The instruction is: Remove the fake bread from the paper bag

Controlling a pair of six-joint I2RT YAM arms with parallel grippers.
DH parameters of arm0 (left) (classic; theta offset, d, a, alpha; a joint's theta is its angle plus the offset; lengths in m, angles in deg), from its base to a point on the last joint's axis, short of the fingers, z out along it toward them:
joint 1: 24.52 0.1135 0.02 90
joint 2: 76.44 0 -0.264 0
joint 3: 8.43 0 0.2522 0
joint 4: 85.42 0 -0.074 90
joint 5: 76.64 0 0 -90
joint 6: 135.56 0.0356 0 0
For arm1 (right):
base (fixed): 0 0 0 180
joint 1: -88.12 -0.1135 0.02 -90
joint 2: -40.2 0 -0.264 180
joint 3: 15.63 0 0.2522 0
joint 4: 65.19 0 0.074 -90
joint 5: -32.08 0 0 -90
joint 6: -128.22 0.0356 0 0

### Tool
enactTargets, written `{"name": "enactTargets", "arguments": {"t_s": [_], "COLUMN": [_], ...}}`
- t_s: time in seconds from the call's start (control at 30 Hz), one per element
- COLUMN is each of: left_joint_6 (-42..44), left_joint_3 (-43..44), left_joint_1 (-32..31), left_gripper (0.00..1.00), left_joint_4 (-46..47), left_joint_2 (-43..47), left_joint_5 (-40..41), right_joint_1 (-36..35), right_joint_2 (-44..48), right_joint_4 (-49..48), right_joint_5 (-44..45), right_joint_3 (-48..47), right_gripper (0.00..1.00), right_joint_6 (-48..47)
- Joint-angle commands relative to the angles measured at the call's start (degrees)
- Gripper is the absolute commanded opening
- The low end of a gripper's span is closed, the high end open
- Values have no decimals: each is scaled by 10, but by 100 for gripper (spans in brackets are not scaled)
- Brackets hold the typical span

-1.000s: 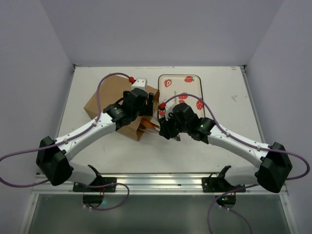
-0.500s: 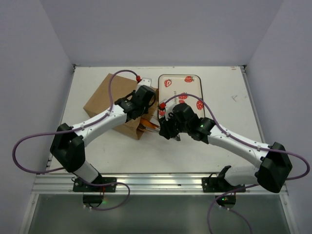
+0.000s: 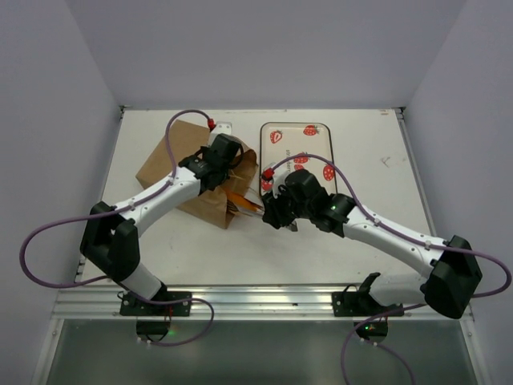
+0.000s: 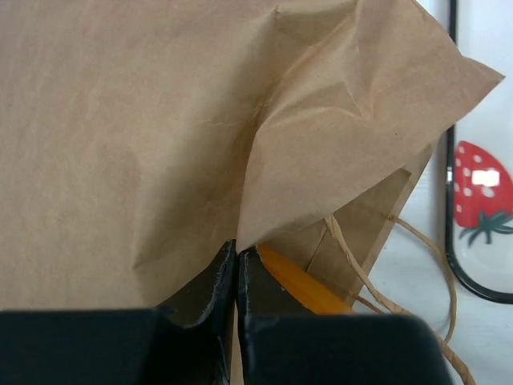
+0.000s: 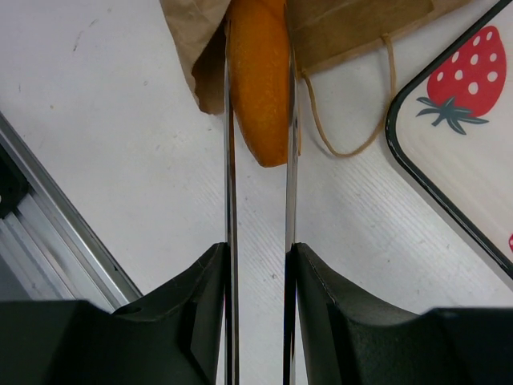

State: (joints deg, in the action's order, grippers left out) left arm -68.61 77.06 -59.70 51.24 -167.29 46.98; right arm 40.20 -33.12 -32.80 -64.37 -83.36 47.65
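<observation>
White surface [image 3: 361, 241] carries the paper bag [image 3: 152, 168] toward its far left corner. The bag's rim is pinched in the closed left tool [image 4: 237, 255]; the right tool [image 5: 258, 261] squeezes metal tongs [image 5: 228, 160] around fake bread [image 5: 260, 80] poking from the mouth.

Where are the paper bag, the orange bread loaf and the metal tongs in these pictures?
paper bag [image 4: 144, 144]: left wrist view, its creased brown side.
orange bread loaf [image 5: 260, 88]: right wrist view, the end outside the bag.
metal tongs [image 5: 230, 184]: right wrist view, the left blade.
</observation>
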Motion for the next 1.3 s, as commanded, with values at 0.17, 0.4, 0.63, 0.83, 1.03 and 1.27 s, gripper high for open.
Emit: {"name": "enactTargets", "arguments": {"t_s": [0.17, 0.4, 0.63, 0.83, 1.03, 1.27], "left_joint_6": [34, 32, 18, 6, -2, -7], "left_joint_3": [-21, -19, -6, 9, 22, 22], "left_joint_1": [32, 34, 64, 90, 91, 92], "left_gripper": [3, 3, 3, 4, 6, 8], "left_joint_4": [-7, -3, -10, -17, -17, -15], "left_joint_2": [21, 17, 0, -7, -12, -9], "left_joint_5": [43, 46, 34, 11, -7, -23], "right_joint_1": [11, 13, 15, 16, 17, 18], "right_joint_2": [52, 94, 142, 176, 201, 228], "right_joint_4": [23, 73, 112, 145, 185, 237], "right_joint_5": [43, 48, 63, 79, 94, 137], "right_joint_3": [-2, -10, -5, -12, -34, -59], "right_gripper": [31, 31, 31, 30, 28, 27], "right_joint_6": [6, 9, 21, 31, 48, 64]}}
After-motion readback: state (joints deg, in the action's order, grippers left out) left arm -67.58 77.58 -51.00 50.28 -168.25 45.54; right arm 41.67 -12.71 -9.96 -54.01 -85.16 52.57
